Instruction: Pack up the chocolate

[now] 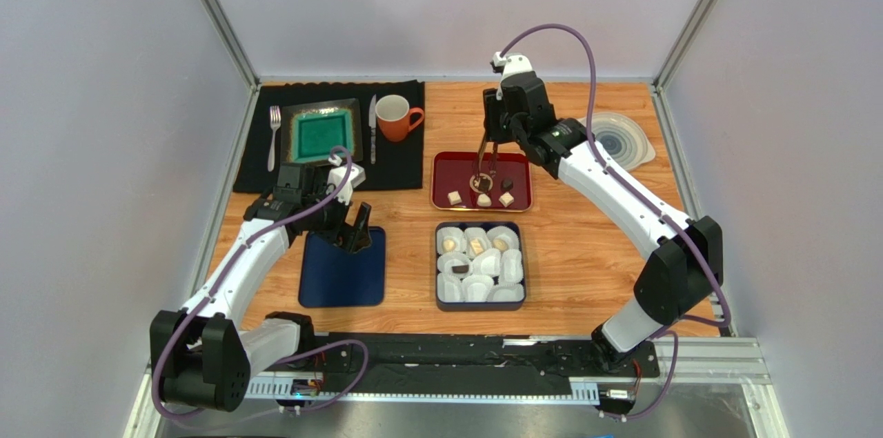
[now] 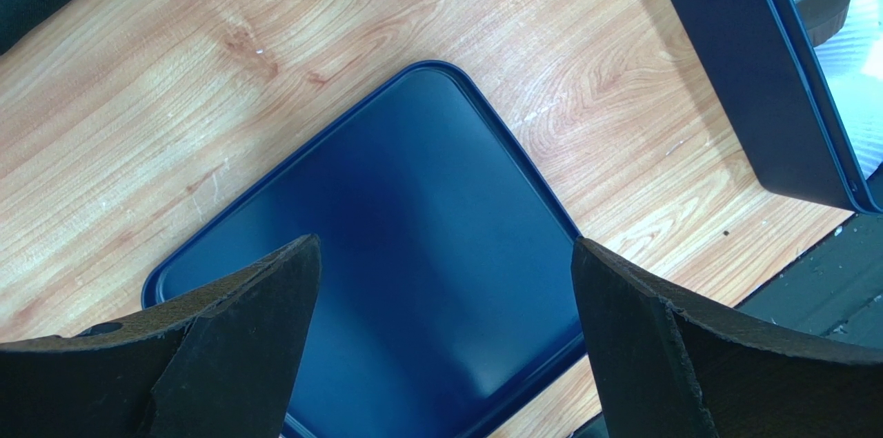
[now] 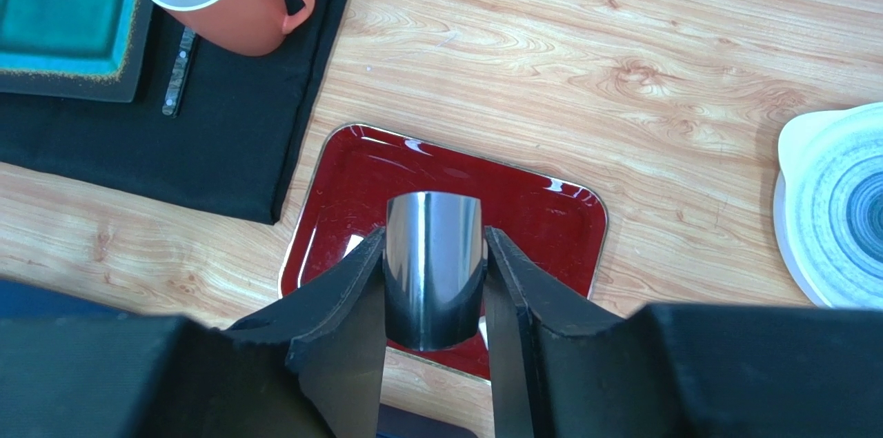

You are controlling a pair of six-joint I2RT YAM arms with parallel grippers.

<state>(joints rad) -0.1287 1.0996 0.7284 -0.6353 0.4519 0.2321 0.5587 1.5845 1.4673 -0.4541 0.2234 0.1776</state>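
Right wrist view: right gripper (image 3: pixel 433 237) pinching metal tongs (image 3: pixel 433 288), left gripper (image 2: pixel 444 248) spread; a slackening pinch may drop the chocolate (image 1: pixel 483 182) below the jaws.

On the table (image 1: pixel 580 241), a mat (image 1: pixel 404 164) lay at the far left, carrying, left to right, a fork (image 1: pixel 275 136), plate (image 1: pixel 324 134), knife (image 1: pixel 372 130) and mug (image 1: pixel 397 117). Right of the mat sat a tray (image 1: pixel 451 169) with chocolate pieces (image 1: pixel 454 197) on it; tongs (image 1: pixel 484 159) hung over it. Before the tray sat a box (image 1: pixel 480 306) of paper cups (image 1: pixel 505 236), some holding more of them. A lid (image 1: pixel 342 278) lay left of the box. A dish (image 1: pixel 622 138) sat far right.
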